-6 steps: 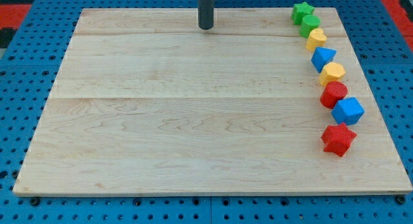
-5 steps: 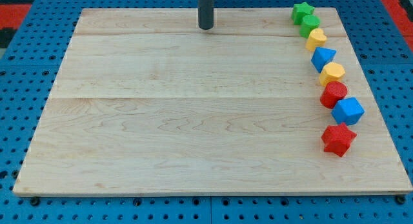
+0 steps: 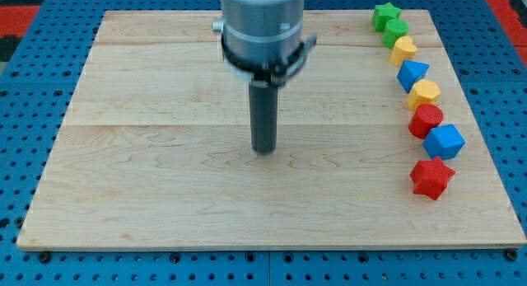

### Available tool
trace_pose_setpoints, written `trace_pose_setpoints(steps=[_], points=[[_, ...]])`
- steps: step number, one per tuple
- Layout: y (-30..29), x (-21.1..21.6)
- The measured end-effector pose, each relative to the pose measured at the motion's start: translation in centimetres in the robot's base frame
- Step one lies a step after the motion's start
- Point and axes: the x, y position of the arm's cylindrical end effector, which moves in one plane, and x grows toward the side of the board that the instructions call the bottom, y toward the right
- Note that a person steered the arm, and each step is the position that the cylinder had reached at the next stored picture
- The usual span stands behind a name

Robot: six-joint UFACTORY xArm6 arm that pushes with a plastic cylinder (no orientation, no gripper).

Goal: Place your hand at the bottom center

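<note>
My tip [image 3: 264, 150] rests on the wooden board [image 3: 165, 171] near its middle, far left of the blocks. Several blocks run in a curved line down the view's right side: a green star [image 3: 384, 15], a green block [image 3: 395, 31], a yellow block [image 3: 403, 49], a blue block [image 3: 412, 73], a second yellow block [image 3: 424, 94], a red round block [image 3: 426, 119], a blue cube [image 3: 445, 142] and a red star [image 3: 431, 178]. The tip touches none of them.
The arm's grey body [image 3: 263, 30] hangs over the top centre of the board. A blue perforated table [image 3: 33, 261] surrounds the board.
The tip has moved from the board's top centre down the view to about the board's middle, and the arm's grey body has come into view. The blocks have not moved.
</note>
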Motion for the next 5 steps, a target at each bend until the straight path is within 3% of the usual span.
trace_pose_setpoints(steps=[2, 3, 4, 5], points=[[1.7, 3.0], [5.3, 6.0], [5.3, 6.0], [9.2, 6.2]])
